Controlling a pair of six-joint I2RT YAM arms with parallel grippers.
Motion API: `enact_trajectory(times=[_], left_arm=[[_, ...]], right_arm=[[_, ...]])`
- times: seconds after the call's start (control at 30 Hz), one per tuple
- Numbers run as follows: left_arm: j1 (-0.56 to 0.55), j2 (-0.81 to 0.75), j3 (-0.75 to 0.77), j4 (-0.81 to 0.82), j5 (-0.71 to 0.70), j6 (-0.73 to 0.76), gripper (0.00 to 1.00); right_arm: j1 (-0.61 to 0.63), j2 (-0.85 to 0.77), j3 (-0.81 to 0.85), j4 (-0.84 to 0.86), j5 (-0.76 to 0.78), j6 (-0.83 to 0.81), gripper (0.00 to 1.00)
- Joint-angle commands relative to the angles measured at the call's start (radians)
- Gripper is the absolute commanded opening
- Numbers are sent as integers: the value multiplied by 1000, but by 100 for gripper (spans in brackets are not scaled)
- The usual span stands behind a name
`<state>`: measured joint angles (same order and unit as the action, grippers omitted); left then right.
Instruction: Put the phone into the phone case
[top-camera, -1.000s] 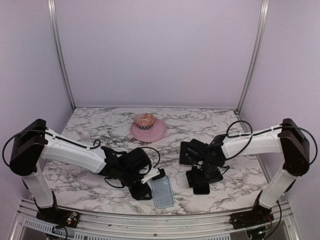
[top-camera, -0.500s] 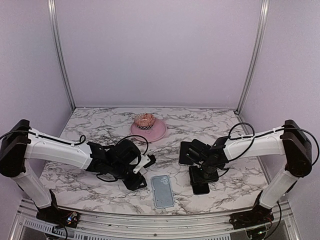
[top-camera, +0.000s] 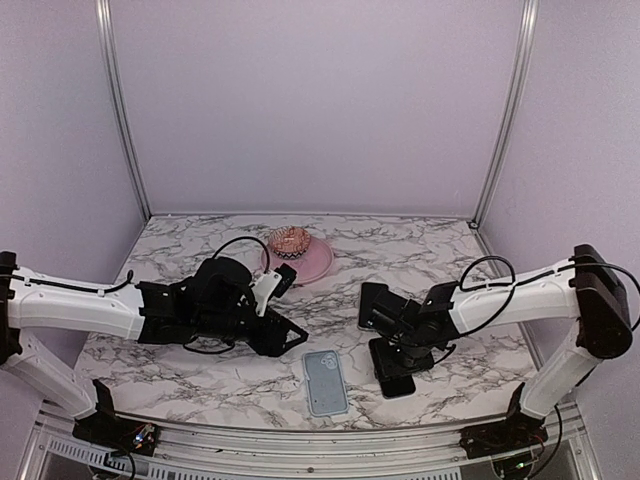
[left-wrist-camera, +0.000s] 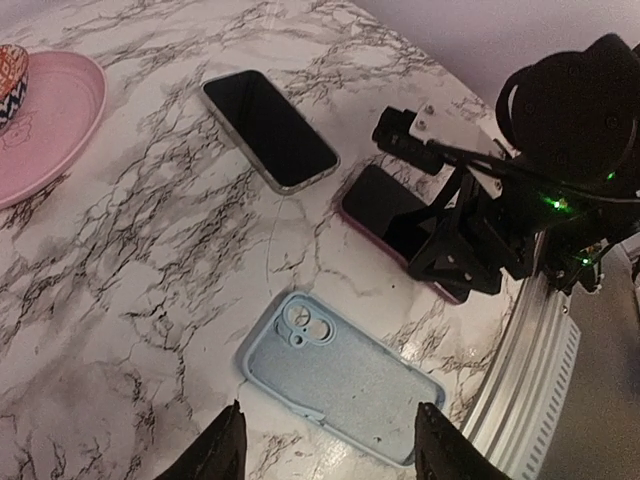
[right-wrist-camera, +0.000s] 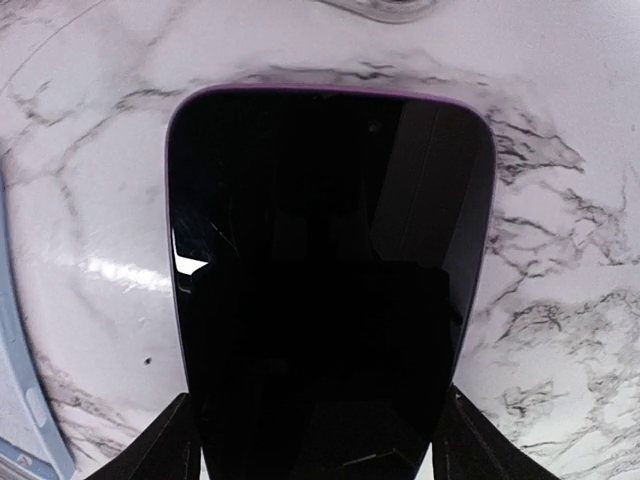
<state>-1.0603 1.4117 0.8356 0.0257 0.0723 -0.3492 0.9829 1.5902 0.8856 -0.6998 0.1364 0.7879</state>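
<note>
Gripper on the right (right-wrist-camera: 318, 445) points down, straddling the dark phone (right-wrist-camera: 330, 250).

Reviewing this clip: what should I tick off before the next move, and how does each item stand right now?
1. Left gripper free: ok. It is open and empty above the light-blue case.
2. Right gripper on the correct target: ok. It straddles the dark purple-edged phone, not the pale-edged phone.
3. Right grip closed: ok. Its fingers sit at that dark phone's sides.
4. Pale-edged phone reachable: ok. It lies flat, screen up, uncovered.
5. Clear phone case located: cannot tell. No view shows a clear shell.
</note>
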Motion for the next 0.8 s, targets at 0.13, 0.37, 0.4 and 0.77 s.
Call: enact_trajectory(times=[0.13, 0.37, 0.4, 0.77], left_arm=[[0, 73, -100, 548, 61, -409, 72], [-2, 63, -129, 669, 27, -474, 72], [-3, 51, -134, 669, 13, -474, 72], [-7, 33, -110, 669, -52, -406, 41]], right_arm=[[194, -114, 52, 158, 137, -25, 40], [293, -161, 143, 325, 241, -110, 38], [297, -168, 153, 345, 246, -122, 37], [315, -218, 164, 462, 236, -258, 37]])
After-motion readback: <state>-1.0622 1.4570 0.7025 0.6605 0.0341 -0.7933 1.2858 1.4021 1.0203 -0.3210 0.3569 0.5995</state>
